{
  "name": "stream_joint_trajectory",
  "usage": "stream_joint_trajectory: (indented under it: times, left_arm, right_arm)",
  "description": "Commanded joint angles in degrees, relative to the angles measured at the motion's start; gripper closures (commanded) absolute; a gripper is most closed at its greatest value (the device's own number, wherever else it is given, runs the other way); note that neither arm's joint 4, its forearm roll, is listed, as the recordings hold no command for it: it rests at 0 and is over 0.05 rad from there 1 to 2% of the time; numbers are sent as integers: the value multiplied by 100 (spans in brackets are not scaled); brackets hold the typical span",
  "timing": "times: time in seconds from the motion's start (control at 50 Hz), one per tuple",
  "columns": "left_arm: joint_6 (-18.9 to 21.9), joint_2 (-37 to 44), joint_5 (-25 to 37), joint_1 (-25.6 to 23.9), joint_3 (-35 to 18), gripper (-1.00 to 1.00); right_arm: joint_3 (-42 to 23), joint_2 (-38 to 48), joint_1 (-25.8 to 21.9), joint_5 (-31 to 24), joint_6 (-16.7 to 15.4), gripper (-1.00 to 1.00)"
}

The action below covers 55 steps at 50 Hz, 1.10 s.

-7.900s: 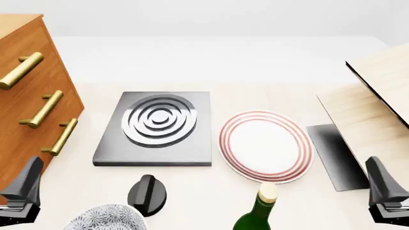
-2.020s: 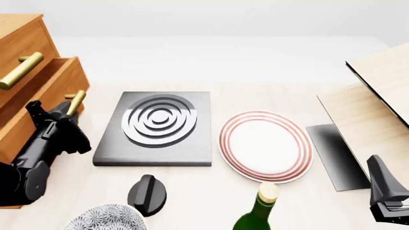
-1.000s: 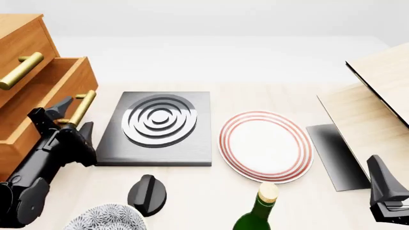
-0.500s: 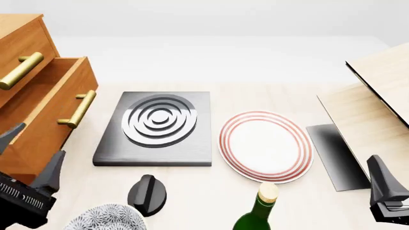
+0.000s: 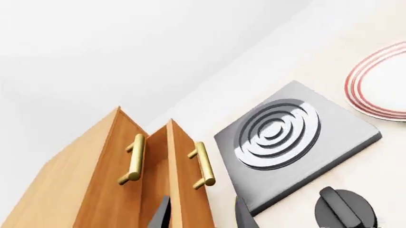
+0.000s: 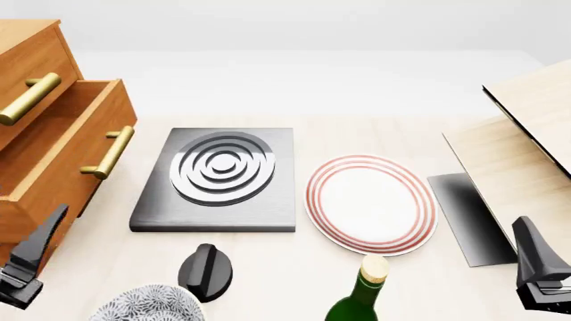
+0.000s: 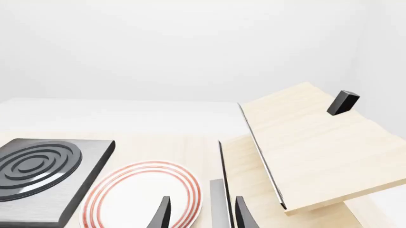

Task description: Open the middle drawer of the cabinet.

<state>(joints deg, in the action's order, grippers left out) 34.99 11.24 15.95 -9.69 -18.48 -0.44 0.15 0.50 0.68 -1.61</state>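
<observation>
Left gripper (image 6: 27, 257) — matte black, wedge-shaped tapering finger, ribbed block at base. Right gripper (image 6: 539, 271) — same black, angular, stepped base. Wrist views: dark grey blade-like fingertips (image 7: 242, 214), thin, pointed, no visible markings.

left tool (image 6: 27, 257) open, low; right tool (image 6: 542, 271) open, low.
</observation>
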Motion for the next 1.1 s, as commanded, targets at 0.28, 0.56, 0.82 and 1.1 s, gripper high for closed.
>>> stream_joint_trajectory:
  times: [0.28,0.56,0.82,1.1]
  left_arm:
    - [-2630,1986,1237,391,-2328,-100]
    - [-3571,3009,1197,861,-2555,-100]
    - [-3630,3619,1174,1138,-2742,-100]
    - [-3418,4264,624,1396,-2640,-100]
  right_arm:
    - [10,-4,-10,-12,33,-100]
    - [10,-4,-10,-12,32,-100]
    - [10,-4,-9,-13,33,-100]
    - [10,-3,-9,-14,32,-100]
